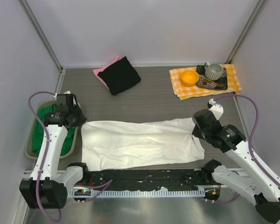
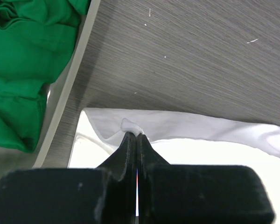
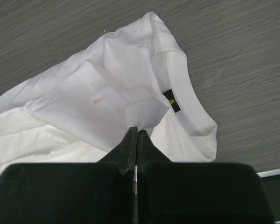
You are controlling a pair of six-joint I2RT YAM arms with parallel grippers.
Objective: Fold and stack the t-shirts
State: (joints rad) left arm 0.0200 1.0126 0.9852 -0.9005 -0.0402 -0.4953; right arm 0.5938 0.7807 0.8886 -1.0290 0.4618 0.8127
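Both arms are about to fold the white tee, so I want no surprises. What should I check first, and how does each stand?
1. Left gripper shut on the white cotton t-shirt's edge: ok.
2. Right gripper shut on fabric beside its collar: ok.
3. Layers caught in each pinch: cannot tell.
4. Shirt lies smooth: not ok, creased.
5. Grey wooden table just beyond it bare: ok.
6. Folded black t-shirt at the back, out of the way: ok.

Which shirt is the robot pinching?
The white t-shirt, folded in half lengthwise: left gripper and right gripper pinch it. The black t-shirt and pink t-shirt lie far back; the green t-shirt fills the bin.
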